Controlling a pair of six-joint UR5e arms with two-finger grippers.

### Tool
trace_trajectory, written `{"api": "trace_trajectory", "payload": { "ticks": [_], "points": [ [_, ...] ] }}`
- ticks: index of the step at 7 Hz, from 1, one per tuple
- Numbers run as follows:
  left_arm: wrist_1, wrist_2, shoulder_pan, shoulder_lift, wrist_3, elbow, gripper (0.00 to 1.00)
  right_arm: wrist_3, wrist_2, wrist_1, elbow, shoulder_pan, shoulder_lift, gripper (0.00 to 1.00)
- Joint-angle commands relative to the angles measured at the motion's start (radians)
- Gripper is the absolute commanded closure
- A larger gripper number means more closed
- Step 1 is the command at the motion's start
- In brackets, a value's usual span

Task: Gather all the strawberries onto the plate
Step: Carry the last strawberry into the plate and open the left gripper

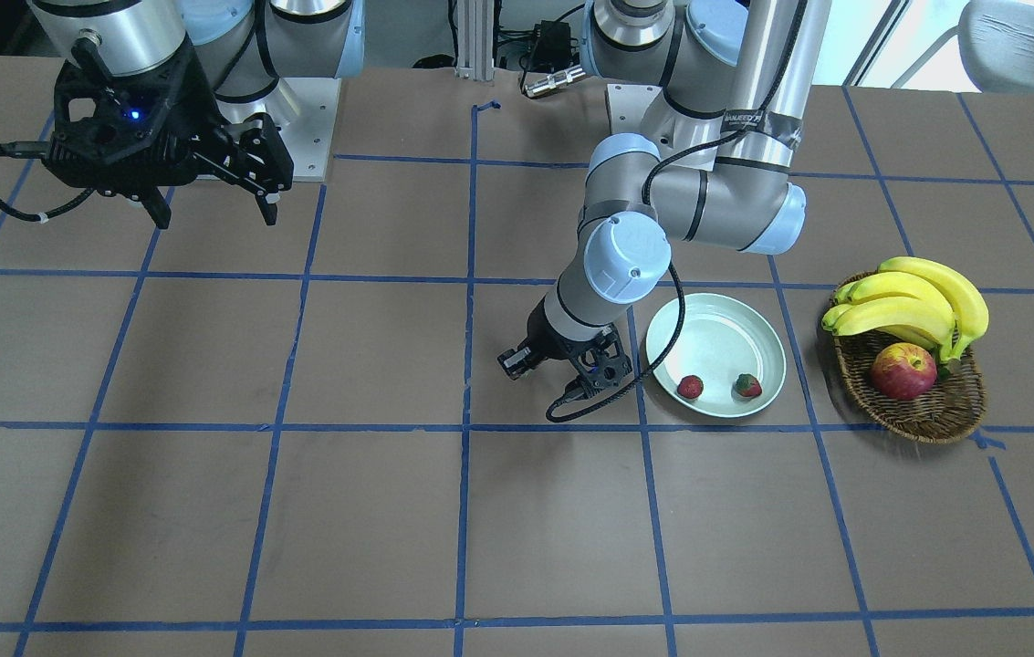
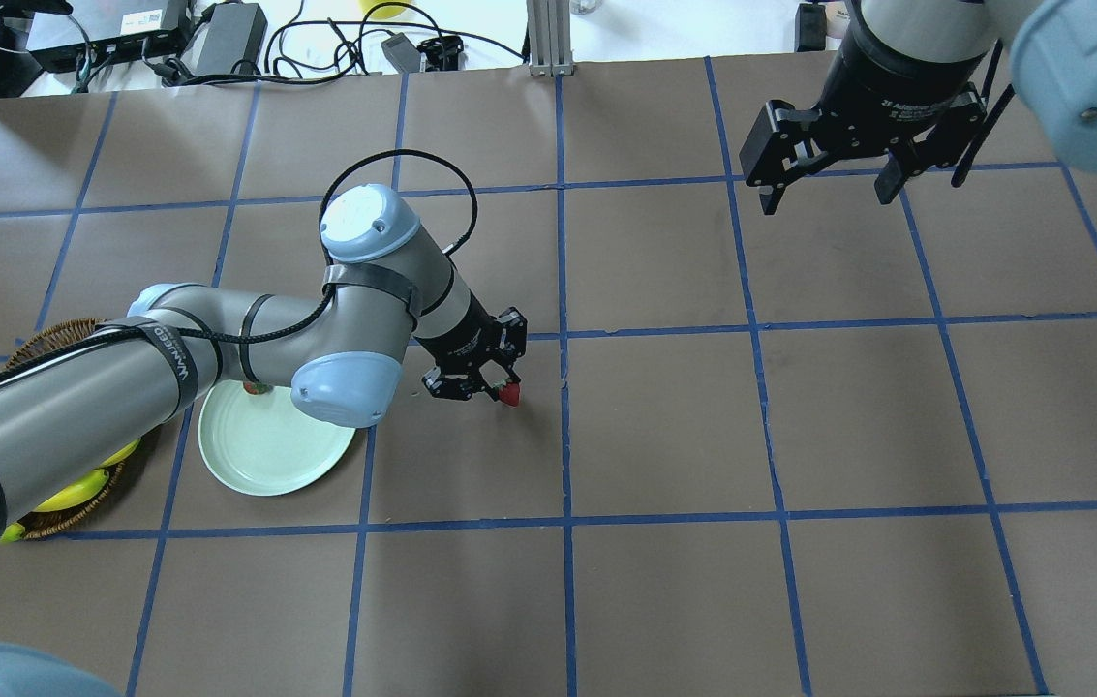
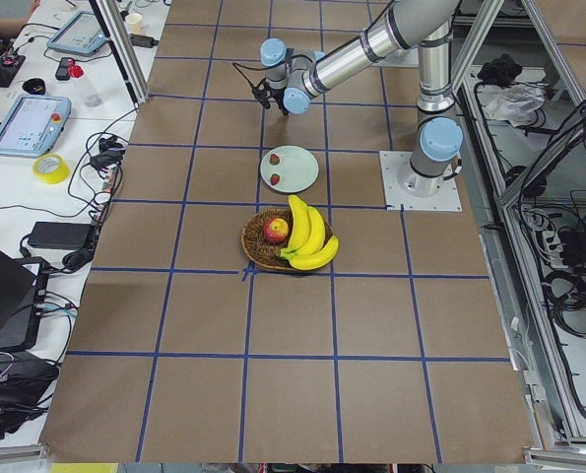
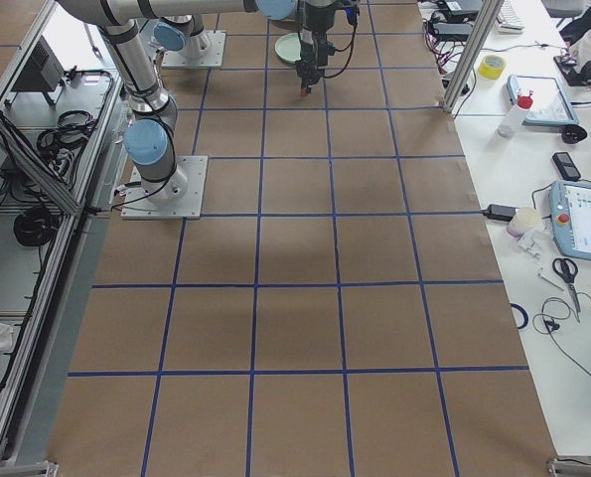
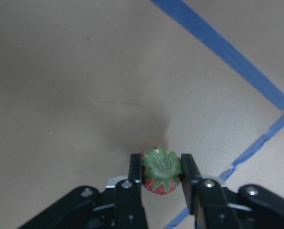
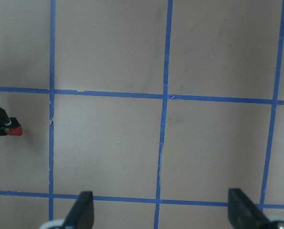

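My left gripper is shut on a strawberry, red with a green top, pinched between both fingers close above the brown table. In the overhead view this strawberry is at the tip of the left gripper, to the right of the mint plate. In the front view two other strawberries lie in the plate, near its front rim. The left wrist hides the held berry there. My right gripper is open and empty, high over the far right of the table.
A brown wicker basket with bananas and a red-yellow apple stands beside the plate, on the side away from the left gripper. Blue tape lines grid the brown table.
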State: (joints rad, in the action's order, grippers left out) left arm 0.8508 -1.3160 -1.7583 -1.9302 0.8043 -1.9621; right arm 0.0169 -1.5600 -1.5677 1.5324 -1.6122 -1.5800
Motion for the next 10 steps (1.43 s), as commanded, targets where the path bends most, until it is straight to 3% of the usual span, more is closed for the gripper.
{"api": "trace_trajectory", "payload": {
  "ticks": [1,3,5,8,9,10],
  "points": [
    [0.052,-0.108,0.016,0.040,-0.013,0.055,1.00,0.000,0.000,0.000,0.000,0.000,0.000,0.00],
    [0.237,-0.114,0.115,0.091,-0.196,0.158,1.00,0.002,0.000,0.000,0.000,0.000,0.000,0.00],
    [0.440,-0.236,0.236,0.146,-0.438,0.175,1.00,0.002,0.000,0.000,0.000,0.000,0.000,0.00],
    [0.490,-0.316,0.373,0.154,-0.688,0.135,1.00,0.000,-0.002,0.000,0.000,0.000,-0.001,0.00],
    [0.484,-0.375,0.411,0.154,-0.738,0.093,1.00,0.000,0.000,0.000,0.000,0.000,-0.002,0.00],
    [0.473,-0.373,0.421,0.152,-0.735,0.083,1.00,0.002,-0.002,0.000,0.000,0.000,0.000,0.00]
  ]
}}
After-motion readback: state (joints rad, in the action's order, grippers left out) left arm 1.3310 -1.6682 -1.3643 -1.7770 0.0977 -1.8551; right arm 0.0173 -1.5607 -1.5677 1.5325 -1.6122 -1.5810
